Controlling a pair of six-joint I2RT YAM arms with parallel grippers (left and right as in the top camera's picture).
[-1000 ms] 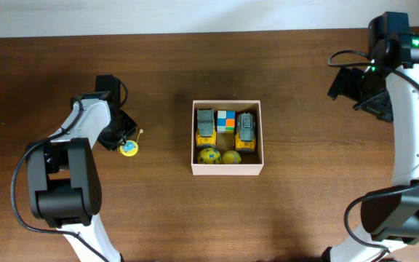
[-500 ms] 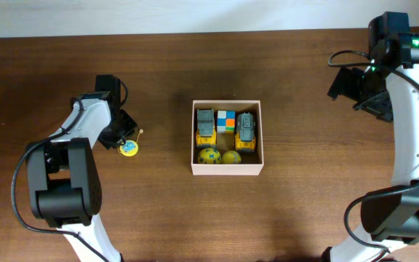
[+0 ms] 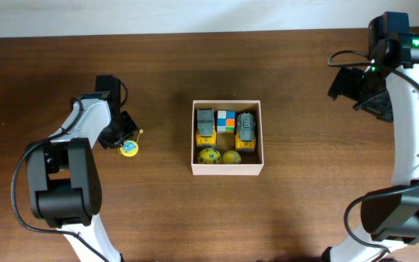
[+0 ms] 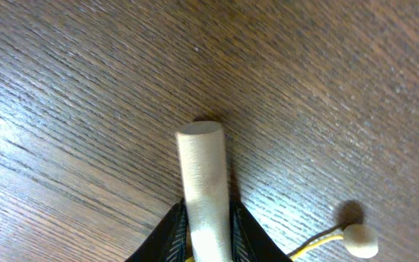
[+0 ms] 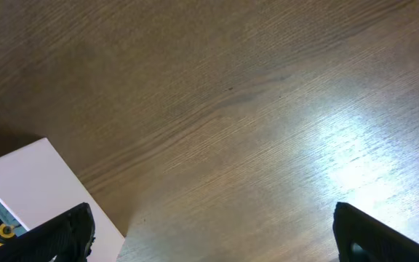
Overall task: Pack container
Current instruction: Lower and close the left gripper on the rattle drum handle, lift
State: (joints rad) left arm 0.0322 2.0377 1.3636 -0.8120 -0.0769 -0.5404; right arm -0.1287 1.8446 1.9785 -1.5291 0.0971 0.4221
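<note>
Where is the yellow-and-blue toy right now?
Overhead view: the yellow-and-blue toy lies on the table, on its left side, well left of the container, its wooden handle pinched in the left claw.

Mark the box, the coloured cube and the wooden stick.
box (image 3: 227, 169), overhead view, on its lower wall in the picture.
coloured cube (image 3: 226, 121), overhead view, on its top face.
wooden stick (image 4: 202, 182), left wrist view, on the middle of its shaft.

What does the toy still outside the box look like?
Start at the container in the centre, then look left toward the left arm. Between its fingers is a small rattle: round yellow-and-blue head on a pale wooden stick, the only toy on bare wood.
</note>
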